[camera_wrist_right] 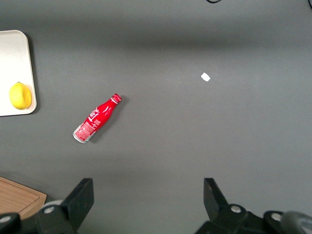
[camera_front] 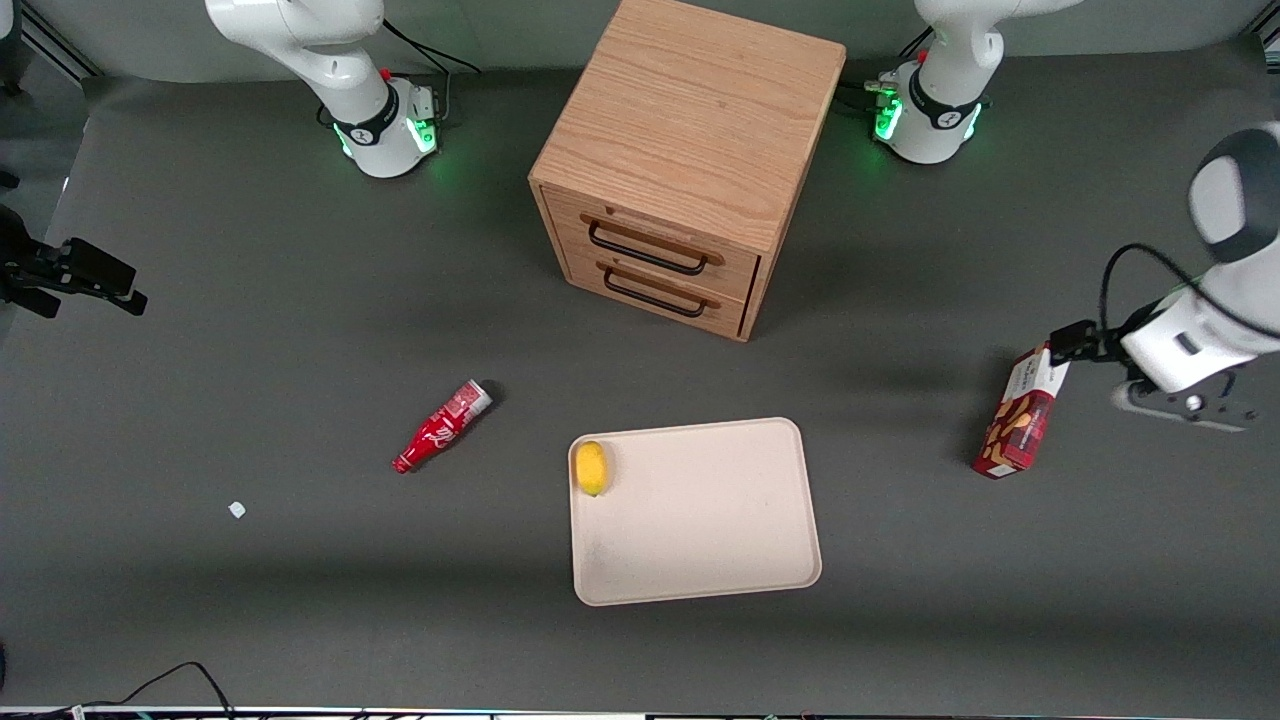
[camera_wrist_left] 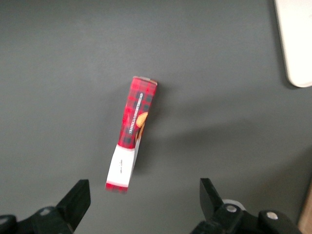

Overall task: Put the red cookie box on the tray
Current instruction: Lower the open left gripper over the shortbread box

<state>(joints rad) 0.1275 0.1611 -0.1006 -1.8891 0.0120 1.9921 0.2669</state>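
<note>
The gripper [camera_wrist_left: 141,204] hangs open above the table [camera_front: 250,300], its two fingers spread wide with nothing between them, just over the red cookie box [camera_wrist_left: 131,132]. The box stands on its narrow edge on the table at the working arm's end, well apart from the tray [camera_front: 720,540]. A lemon [camera_front: 592,467] lies on the tray. A wooden drawer cabinet [camera_front: 690,150] stands farther from the front camera than the tray, and a red bottle [camera_front: 440,427] lies toward the parked arm's end.

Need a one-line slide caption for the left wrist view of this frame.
Open gripper hovers above the red cookie box on the dark table, tray corner visible.
</note>
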